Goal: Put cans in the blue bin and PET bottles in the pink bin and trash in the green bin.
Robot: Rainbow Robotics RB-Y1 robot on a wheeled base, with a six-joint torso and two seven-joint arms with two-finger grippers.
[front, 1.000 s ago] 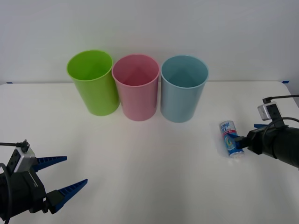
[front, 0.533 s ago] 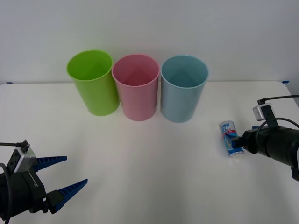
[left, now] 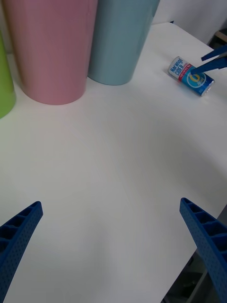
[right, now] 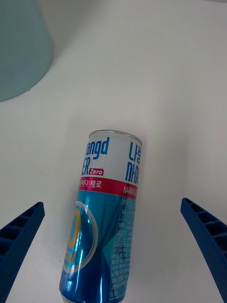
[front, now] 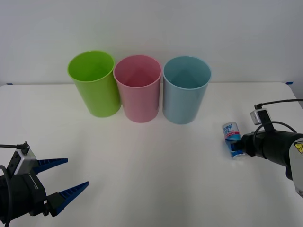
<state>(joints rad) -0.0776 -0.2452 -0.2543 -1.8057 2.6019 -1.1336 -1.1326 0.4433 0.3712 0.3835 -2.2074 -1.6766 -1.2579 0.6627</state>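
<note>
Can (front: pixel 232 140) lying on white table (front: pixel 151 170), right of blue bin (front: pixel 185 90), well apart from it. Right end effector (front: pixel 240 146) spread wide above can, fingers (right: pixel 208 246) not touching. Green bin (front: pixel 94 84), pink bin (front: pixel 138 88), blue bin lined up at rear, nearly touching. Left end effector (front: pixel 64 178) parked open at near-left.

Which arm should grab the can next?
Right. Its open end effector is coming down over the can, which lies near the blue bin. The left end effector sits open at the table's near left corner, far away.
</note>
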